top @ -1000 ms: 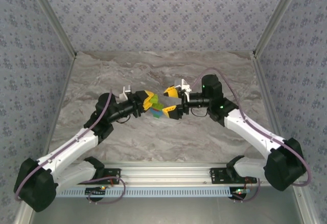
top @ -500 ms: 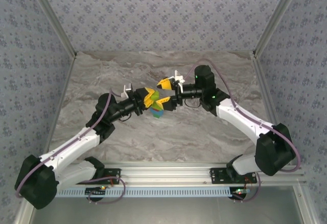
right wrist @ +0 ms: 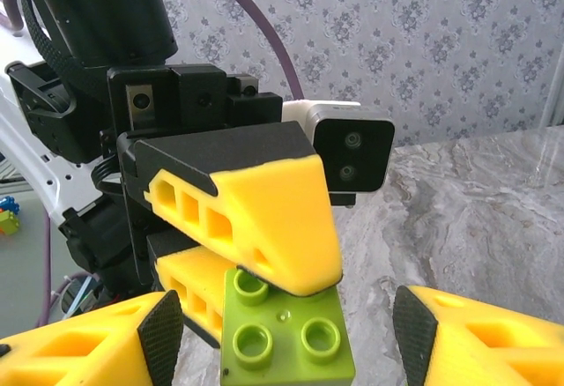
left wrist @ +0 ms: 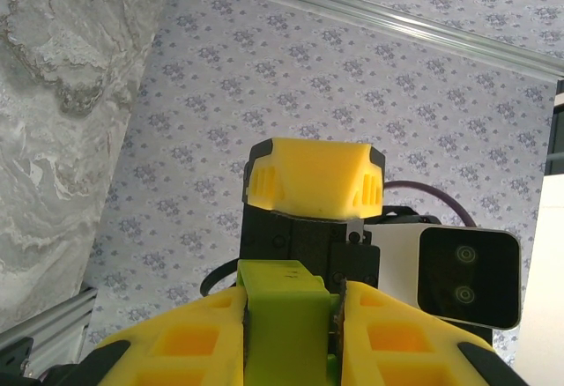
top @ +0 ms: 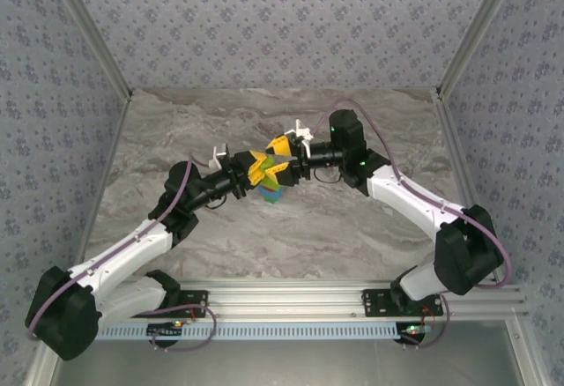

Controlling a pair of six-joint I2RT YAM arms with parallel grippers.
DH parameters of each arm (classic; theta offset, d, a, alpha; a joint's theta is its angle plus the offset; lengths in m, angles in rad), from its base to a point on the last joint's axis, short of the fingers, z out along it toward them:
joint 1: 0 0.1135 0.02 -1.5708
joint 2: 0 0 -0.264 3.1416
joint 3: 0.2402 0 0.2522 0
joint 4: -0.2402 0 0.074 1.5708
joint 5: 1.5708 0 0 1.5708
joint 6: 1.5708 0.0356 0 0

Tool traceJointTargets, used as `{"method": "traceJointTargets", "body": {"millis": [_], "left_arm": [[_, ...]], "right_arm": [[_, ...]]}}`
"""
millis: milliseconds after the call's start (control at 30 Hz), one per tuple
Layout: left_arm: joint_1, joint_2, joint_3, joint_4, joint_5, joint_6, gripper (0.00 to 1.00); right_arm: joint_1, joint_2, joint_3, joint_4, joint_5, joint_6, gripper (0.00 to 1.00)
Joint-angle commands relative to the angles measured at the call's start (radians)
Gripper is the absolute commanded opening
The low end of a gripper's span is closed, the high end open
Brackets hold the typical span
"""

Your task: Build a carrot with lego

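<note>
Marble table (top: 176, 130), floral walls. Mid-air, centre: left gripper (top: 256, 171) clamped on carrot (top: 272, 192), right gripper (top: 282, 160) spread astride lime brick (right wrist: 286, 337). Looks like a handover; next calls for square, gentle closing.

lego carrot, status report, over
Left gripper shut on small stacked toy-brick carrot, lime-green studded end out. Right gripper open, jaws either side of that end, gaps showing. No obstruction seen.
</note>
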Motion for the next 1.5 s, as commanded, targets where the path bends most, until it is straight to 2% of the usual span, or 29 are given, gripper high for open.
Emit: {"method": "traceJointTargets", "body": {"millis": [0, 100, 633, 767, 833, 967, 1067, 1167, 1233, 1333, 1400, 1467], "left_arm": [[-0.009, -0.018, 0.007, 0.042, -0.017, -0.003, 0.21], [-0.009, -0.018, 0.008, 0.042, -0.018, -0.002, 0.22], [-0.003, -0.023, 0.007, 0.03, -0.022, 0.006, 0.22], [-0.001, -0.022, 0.005, 0.029, -0.022, 0.008, 0.23], [0.0, -0.024, 0.007, 0.017, -0.021, 0.014, 0.28], [0.006, -0.033, 0.013, -0.046, -0.016, 0.045, 0.52], [0.016, -0.054, 0.028, -0.16, -0.012, 0.109, 0.63], [0.056, -0.093, 0.043, -0.318, -0.01, 0.201, 0.66], [0.107, -0.12, 0.044, -0.407, -0.002, 0.249, 0.67], [0.23, -0.147, 0.053, -0.51, 0.037, 0.329, 0.67], [0.315, -0.132, 0.105, -0.577, 0.072, 0.462, 0.68], [0.362, -0.078, 0.211, -0.697, 0.082, 0.648, 0.69]], "right_arm": [[0.012, 0.017, 0.04, -0.019, -0.028, 0.0, 0.67], [0.016, 0.022, 0.042, -0.025, -0.027, -0.003, 0.65], [0.018, 0.031, 0.043, -0.043, -0.034, -0.008, 0.37], [0.02, 0.035, 0.045, -0.047, -0.041, -0.008, 0.34], [0.021, 0.035, 0.045, -0.049, -0.04, -0.008, 0.32], [0.02, 0.034, 0.046, -0.058, -0.036, -0.011, 0.31], [0.015, 0.026, 0.049, -0.068, -0.031, -0.015, 0.31], [0.008, 0.015, 0.05, -0.094, -0.025, -0.031, 0.31], [0.001, -0.001, 0.048, -0.117, -0.021, -0.043, 0.3], [-0.016, -0.037, 0.024, -0.136, -0.008, -0.049, 0.3], [-0.03, -0.072, -0.007, -0.145, 0.0, -0.051, 0.3], [-0.041, -0.112, -0.049, -0.147, 0.01, -0.05, 0.3]]}}
